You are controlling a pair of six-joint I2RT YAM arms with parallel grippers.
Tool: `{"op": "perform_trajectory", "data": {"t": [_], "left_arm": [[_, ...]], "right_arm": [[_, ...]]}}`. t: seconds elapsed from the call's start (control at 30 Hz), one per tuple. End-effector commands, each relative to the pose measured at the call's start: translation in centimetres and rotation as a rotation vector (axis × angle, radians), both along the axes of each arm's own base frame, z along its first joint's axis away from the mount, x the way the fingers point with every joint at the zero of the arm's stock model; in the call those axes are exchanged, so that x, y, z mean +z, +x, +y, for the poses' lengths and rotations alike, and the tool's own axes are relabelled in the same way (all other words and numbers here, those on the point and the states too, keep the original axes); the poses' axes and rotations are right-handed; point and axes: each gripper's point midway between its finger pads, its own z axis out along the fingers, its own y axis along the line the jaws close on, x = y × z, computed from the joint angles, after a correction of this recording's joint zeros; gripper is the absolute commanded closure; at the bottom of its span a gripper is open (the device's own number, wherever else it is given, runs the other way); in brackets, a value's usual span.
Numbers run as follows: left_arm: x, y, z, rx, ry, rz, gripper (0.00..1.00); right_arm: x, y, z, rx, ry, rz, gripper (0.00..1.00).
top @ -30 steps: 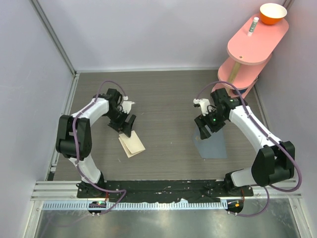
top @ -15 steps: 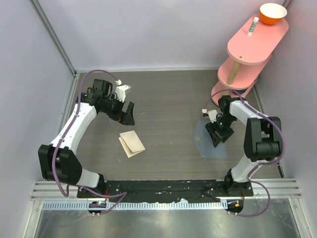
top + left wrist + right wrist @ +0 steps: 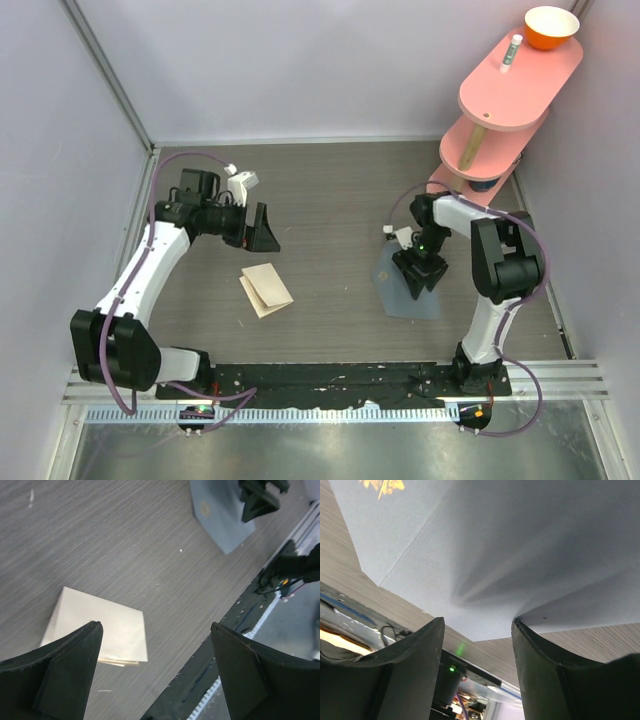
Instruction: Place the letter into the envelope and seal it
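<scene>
Right pincer [image 3: 418,279]: half-open, tips pressed onto envelope [image 3: 394,290] at right; nothing seen clamped. Left pincer [image 3: 262,231]: spread wide, empty, over folded letter [image 3: 266,290] at left. Envelope should be pinned gently, uncreased.

A dark grey, wood-grain tabletop [image 3: 340,190] fills the middle of the top view. Plain pale walls [image 3: 300,60] box it in at the back and on both sides. A slim metal post [image 3: 105,75] runs up the left corner. In the far right corner stands a pink shelf stand [image 3: 520,75], its oval tiers stacked on a wooden dowel [image 3: 478,132]. The top tier carries an orange bowl [image 3: 551,27] and, near it, a small white tube [image 3: 513,48]. Along the near edge lie a black plate [image 3: 330,375], aluminium rails [image 3: 110,385], a white toothed strip [image 3: 330,413] and a brushed metal sheet [image 3: 330,450]. The light is even and soft, with faint shadows.
</scene>
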Motion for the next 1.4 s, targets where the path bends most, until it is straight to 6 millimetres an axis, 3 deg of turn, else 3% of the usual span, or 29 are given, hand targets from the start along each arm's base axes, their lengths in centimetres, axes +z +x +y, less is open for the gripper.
{"op": "perform_trajectory", "data": {"t": [0.0, 0.03, 0.2, 0.3, 0.4, 0.47, 0.57, 0.73, 0.77, 0.87, 1.13, 1.37], "left_arm": [[-0.1, -0.2, -1.4, 0.075, -0.145, 0.060, 0.08], [-0.4, -0.3, -1.6, 0.087, -0.161, 0.073, 0.09], [-2.3, 0.6, -2.1, 0.189, -0.235, 0.122, 0.12], [-3.3, 1.1, -2.7, 0.232, -0.266, 0.159, 0.12], [-4.0, 1.4, -4.0, 0.217, -0.253, 0.173, 0.12], [-4.4, 1.9, -5.0, 0.217, -0.247, 0.179, 0.13], [-5.5, 2.8, -6.5, 0.218, -0.237, 0.199, 0.15], [-7.7, 3.5, -9.4, 0.194, -0.174, 0.197, 0.16], [-8.2, 3.7, -9.7, 0.195, -0.161, 0.193, 0.16], [-9.5, 4.5, -11.2, 0.188, -0.154, 0.215, 0.18], [-14.4, 6.0, -14.2, 0.190, -0.129, 0.296, 0.22], [-17.3, 5.1, -16.8, 0.160, -0.112, 0.367, 0.21]], "right_arm": [[-1.6, 2.7, 6.7, 0.034, 0.143, -0.085, 0.38], [-1.5, 3.7, 7.8, 0.031, 0.162, -0.107, 0.38], [-0.3, 4.7, 13.5, 0.012, 0.255, -0.129, 0.37], [1.8, 5.8, 15.2, -0.024, 0.313, -0.152, 0.37], [4.5, 6.4, 15.8, -0.049, 0.349, -0.198, 0.38], [6.1, 6.4, 15.3, -0.070, 0.356, -0.241, 0.40], [7.0, 6.7, 13.4, -0.133, 0.319, -0.296, 0.48], [5.1, 8.0, 9.9, -0.233, 0.218, -0.353, 0.66], [4.7, 8.4, 9.2, -0.251, 0.198, -0.360, 0.75], [3.2, 8.5, 8.6, -0.275, 0.158, -0.363, 0.84], [-1.0, 7.7, 7.1, -0.273, 0.070, -0.341, 0.93], [-3.1, 6.5, 9.4, -0.253, 0.123, -0.269, 0.93]]}}
